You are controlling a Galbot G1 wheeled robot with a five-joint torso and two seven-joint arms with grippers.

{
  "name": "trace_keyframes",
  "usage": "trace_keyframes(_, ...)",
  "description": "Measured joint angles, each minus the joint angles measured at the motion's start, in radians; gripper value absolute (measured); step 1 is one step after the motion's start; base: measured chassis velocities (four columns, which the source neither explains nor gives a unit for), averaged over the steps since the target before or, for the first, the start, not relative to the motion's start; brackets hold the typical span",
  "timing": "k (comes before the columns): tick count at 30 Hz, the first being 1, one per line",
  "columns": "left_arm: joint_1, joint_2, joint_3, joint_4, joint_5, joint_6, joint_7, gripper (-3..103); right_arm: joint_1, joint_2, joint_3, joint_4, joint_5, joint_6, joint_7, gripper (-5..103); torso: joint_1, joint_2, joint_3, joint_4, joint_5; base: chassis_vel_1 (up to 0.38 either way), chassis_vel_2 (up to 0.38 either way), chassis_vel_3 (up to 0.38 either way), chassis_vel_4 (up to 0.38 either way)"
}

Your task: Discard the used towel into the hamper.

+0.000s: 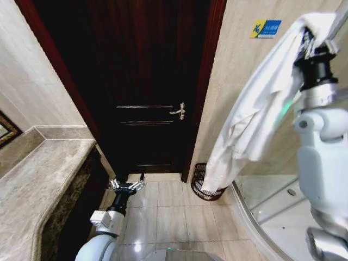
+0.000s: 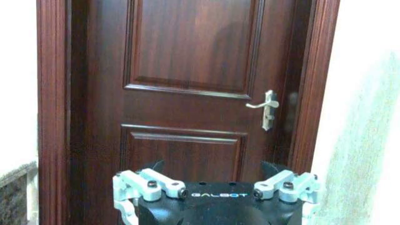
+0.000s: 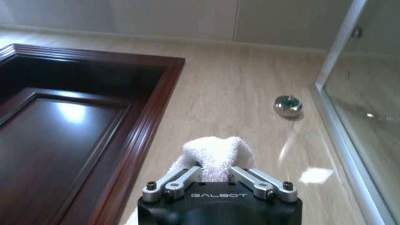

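Observation:
My right gripper point(image 1: 314, 39) is raised high at the upper right, shut on the top of the white towel point(image 1: 261, 103). The towel hangs down in long folds along the tiled wall. Its lower end dangles in front of the rim of the hamper point(image 1: 200, 188), a small dark slatted basket on the floor beside the door frame. In the right wrist view, a bunch of towel point(image 3: 216, 153) is pinched between that gripper's point(image 3: 216, 172) fingers. My left gripper point(image 1: 126, 186) hangs low over the floor tiles, open and holding nothing; the left wrist view has this gripper point(image 2: 218, 180) facing the door.
A shut dark wooden door point(image 1: 147, 81) with a silver lever handle point(image 1: 179, 111) stands straight ahead. A marble counter point(image 1: 38, 185) runs along the left. A curved glass shower enclosure point(image 1: 272, 201) borders the right. A round metal wall fitting point(image 3: 287, 106) sits near the glass.

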Motion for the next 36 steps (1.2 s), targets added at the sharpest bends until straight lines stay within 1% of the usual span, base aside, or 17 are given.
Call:
trace_keyframes(2, 0.000, 0.000, 0.000, 0.000, 0.000, 0.000, 0.000, 100, 0.054, 0.020, -0.017, -0.048, -0.013, 0.005, -0.009, 6, 0.000, 0.000, 0.000, 0.0000, 0.0003, 0.000, 0.000, 0.000, 0.000)
trace_keyframes(5, 0.000, 0.000, 0.000, 0.000, 0.000, 0.000, 0.000, 100, 0.074, 0.037, -0.023, -0.072, -0.020, 0.007, -0.013, 6, 0.000, 0.000, 0.000, -0.0001, 0.0006, 0.000, 0.000, 0.000, 0.000)
trace_keyframes(6, 0.000, 0.000, 0.000, 0.000, 0.000, 0.000, 0.000, 100, 0.089, 0.054, -0.029, -0.093, -0.029, 0.009, -0.016, 6, 0.000, 0.000, 0.000, -0.0002, 0.0007, 0.000, 0.000, 0.000, 0.000)
trace_keyframes(8, 0.000, 0.000, 0.000, 0.000, 0.000, 0.000, 0.000, 100, 0.093, 0.059, -0.031, -0.100, -0.032, 0.011, -0.017, 6, 0.000, 0.000, 0.000, -0.0002, 0.0007, 0.000, 0.000, 0.000, 0.000)
trace_keyframes(13, 0.000, 0.000, 0.000, 0.000, 0.000, 0.000, 0.000, 100, 0.094, 0.097, -0.030, -0.185, -0.058, 0.039, -0.048, 6, 0.000, 0.000, 0.000, 0.0000, 0.0008, 0.000, 0.000, 0.000, 0.000)
trace_keyframes(16, 0.000, 0.000, 0.000, 0.000, 0.000, 0.000, 0.000, 100, 0.084, 0.104, -0.023, -0.206, -0.063, 0.046, -0.056, 6, 0.000, 0.000, 0.000, -0.0001, 0.0006, 0.000, 0.000, 0.000, 0.000)
trace_keyframes(17, 0.000, 0.000, 0.000, 0.000, 0.000, 0.000, 0.000, 100, 0.066, 0.106, -0.013, -0.225, -0.065, 0.051, -0.068, 6, 0.000, 0.000, 0.000, -0.0001, 0.0007, 0.000, 0.000, 0.000, 0.000)
trace_keyframes(23, 0.000, 0.000, 0.000, 0.000, 0.000, 0.000, 0.000, 100, 0.002, 0.106, 0.007, -0.228, -0.067, 0.059, -0.079, 6, 0.000, 0.000, 0.000, -0.0004, 0.0003, 0.000, 0.000, 0.000, 0.000)
trace_keyframes(25, 0.000, 0.000, 0.000, 0.000, 0.000, 0.000, 0.000, 100, -0.046, 0.110, 0.017, -0.224, -0.067, 0.061, -0.084, 6, 0.000, 0.000, 0.000, -0.0004, 0.0010, 0.000, 0.000, 0.000, 0.000)
trace_keyframes(27, 0.000, 0.000, 0.000, 0.000, 0.000, 0.000, 0.000, 100, -0.063, 0.112, 0.021, -0.224, -0.067, 0.064, -0.084, 6, 0.000, 0.000, 0.000, -0.0001, 0.0006, 0.000, 0.000, 0.000, 0.000)
trace_keyframes(29, 0.000, 0.000, 0.000, 0.000, 0.000, 0.000, 0.000, 100, -0.118, 0.122, 0.031, -0.227, -0.078, 0.078, -0.086, 6, 0.000, 0.000, 0.000, -0.0003, 0.0004, 0.000, 0.000, 0.000, 0.000)
trace_keyframes(30, 0.000, 0.000, 0.000, 0.000, 0.000, 0.000, 0.000, 100, -0.118, 0.122, 0.031, -0.227, -0.078, 0.078, -0.086, 6, 0.000, 0.000, 0.000, -0.0003, 0.0004, 0.000, 0.000, 0.000, 0.000)
trace_keyframes(32, 0.000, 0.000, 0.000, 0.000, 0.000, 0.000, 0.000, 100, -0.167, 0.141, 0.036, -0.232, -0.090, 0.091, -0.091, 6, 0.000, 0.000, 0.000, -0.0003, 0.0014, 0.000, 0.000, 0.000, 0.000)
trace_keyframes(36, 0.000, 0.000, 0.000, 0.000, 0.000, 0.000, 0.000, 100, -0.193, 0.159, 0.042, -0.244, -0.103, 0.108, -0.097, 6, 0.000, 0.000, 0.000, -0.0001, 0.0003, 0.000, 0.000, 0.000, 0.000)
